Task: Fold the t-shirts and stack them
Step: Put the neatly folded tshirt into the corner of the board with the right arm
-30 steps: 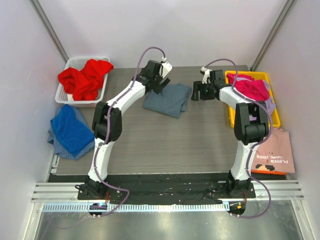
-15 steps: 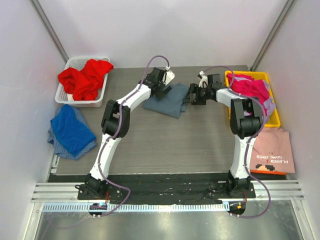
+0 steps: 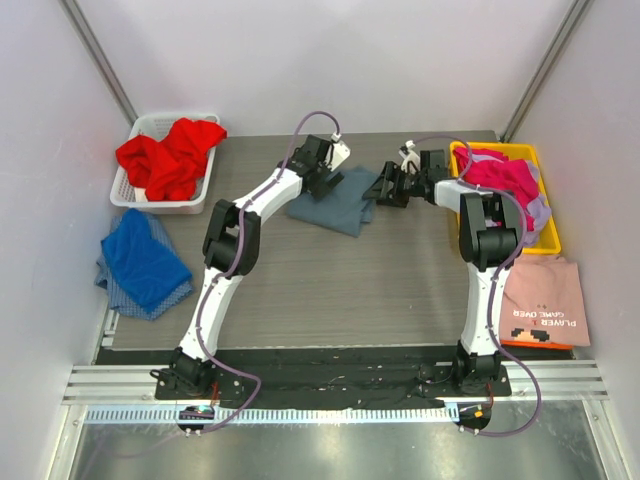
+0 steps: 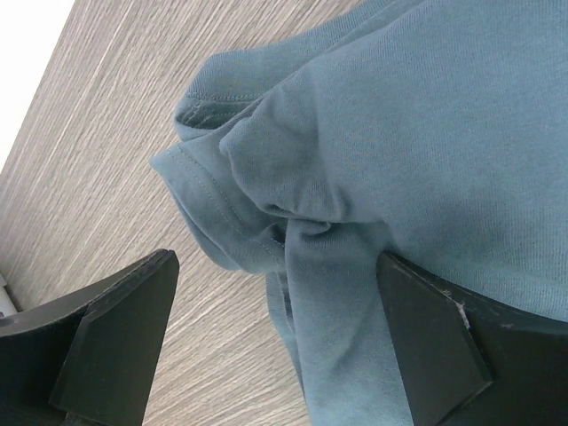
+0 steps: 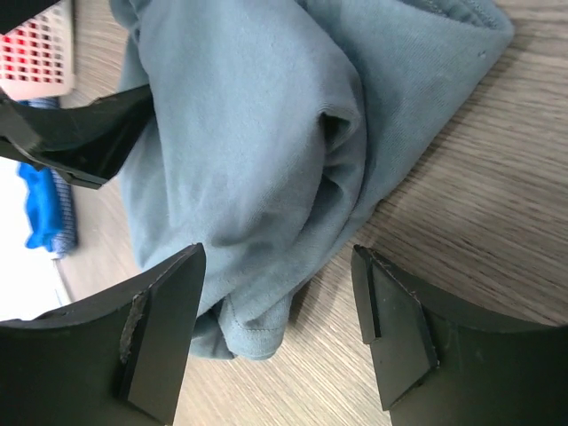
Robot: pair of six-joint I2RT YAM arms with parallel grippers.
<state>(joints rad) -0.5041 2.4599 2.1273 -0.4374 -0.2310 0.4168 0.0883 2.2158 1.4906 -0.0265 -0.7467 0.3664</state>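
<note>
Left jaws wide, right jaws narrower, straddle bunched edges of the blue-grey t-shirt (image 3: 330, 206) at the far edge of the table (image 3: 300, 285); they have yet to pinch the layers, seemingly several.

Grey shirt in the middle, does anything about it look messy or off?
Yes. The grey shirt at the far middle of the table is rumpled, not flat: a deep crease runs through it and one hemmed edge is bunched up.
</note>
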